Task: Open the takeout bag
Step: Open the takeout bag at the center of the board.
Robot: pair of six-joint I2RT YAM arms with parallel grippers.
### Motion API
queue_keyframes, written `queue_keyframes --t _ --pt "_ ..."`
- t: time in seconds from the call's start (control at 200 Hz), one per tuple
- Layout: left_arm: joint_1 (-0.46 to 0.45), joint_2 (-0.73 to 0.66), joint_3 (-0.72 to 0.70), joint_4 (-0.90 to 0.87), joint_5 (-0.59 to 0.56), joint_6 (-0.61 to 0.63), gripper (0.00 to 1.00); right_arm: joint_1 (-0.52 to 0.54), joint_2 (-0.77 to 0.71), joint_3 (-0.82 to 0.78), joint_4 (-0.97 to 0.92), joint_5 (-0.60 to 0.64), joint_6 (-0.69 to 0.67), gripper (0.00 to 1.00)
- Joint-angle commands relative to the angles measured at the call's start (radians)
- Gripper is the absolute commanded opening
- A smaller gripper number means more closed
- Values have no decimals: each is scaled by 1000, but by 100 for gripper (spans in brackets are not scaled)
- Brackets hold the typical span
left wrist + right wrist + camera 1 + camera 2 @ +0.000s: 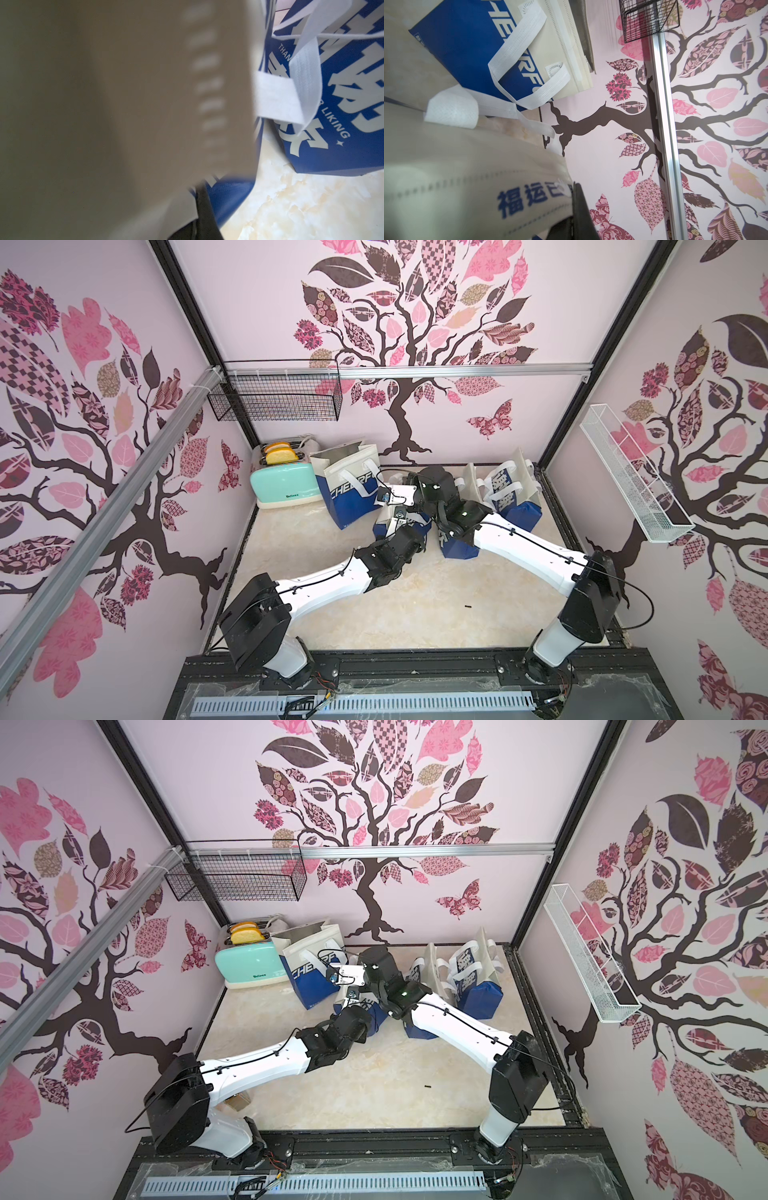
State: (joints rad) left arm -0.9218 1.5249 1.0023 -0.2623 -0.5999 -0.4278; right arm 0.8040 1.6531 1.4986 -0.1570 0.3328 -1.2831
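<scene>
**Limp bag, both pincers clenched on its rim**

The takeout bag (457, 549) looks light, soft, non-woven cloth. I expect it to fold rather than resist, so the cream rim, on opposite sides, is where I'd hold it. It sits directly beneath both pincers. My left pincer (197, 199) is clamped on cream fabric, and my right pincer (574, 199) pinches the printed rim.

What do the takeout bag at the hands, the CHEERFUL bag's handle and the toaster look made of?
Takeout bag: matte cream non-woven fabric, probably; dashed embossed seam. Handle: white non-woven strip, dotted embossing. Toaster: smooth glossy mint shell, plastic or painted metal, cannot tell.
</scene>
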Motion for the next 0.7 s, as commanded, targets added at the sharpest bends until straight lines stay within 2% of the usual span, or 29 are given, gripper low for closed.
queue_keyframes --t 0.0,0.695 --pt "-3 46 -28 -161 88 2 0 17 -29 97 110 16 -32 0" --pt "1 79 -10 -206 153 -12 0 -11 16 227 36 7 -129 0"
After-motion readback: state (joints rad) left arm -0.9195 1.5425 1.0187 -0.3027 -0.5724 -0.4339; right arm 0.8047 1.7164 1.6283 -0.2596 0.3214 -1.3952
